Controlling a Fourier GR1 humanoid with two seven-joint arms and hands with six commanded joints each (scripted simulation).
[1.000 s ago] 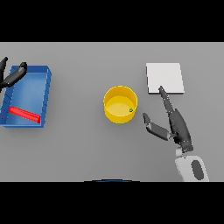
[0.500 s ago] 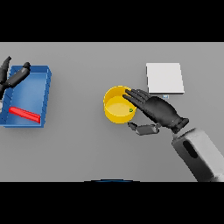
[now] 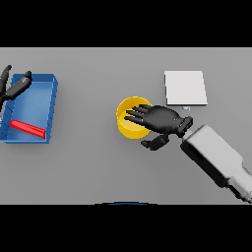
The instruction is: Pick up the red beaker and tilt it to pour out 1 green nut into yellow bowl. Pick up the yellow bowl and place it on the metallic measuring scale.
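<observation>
Yellow bowl (image 3: pixel 129 129) at table centre, scale (image 3: pixel 185 88) at its 2 o'clock. Right hand (image 3: pixel 160 119) spread flat over bowl, thumb underneath, not clamped. Bowl probably light, rigid, smooth; grip the rim wall. Left hand (image 3: pixel 14 87) rests relaxed at 9 o'clock.

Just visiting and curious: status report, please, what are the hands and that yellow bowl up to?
Right hand open, fingers spread over yellow bowl. Left hand at blue tray. Path to scale unobstructed.

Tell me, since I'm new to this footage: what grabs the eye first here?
The right hand at centre, fingers spread over the yellow bowl. Next, the blue tray at far left holding a red beaker lying down, with the left hand at its corner. The metallic measuring scale sits upper right.
</observation>
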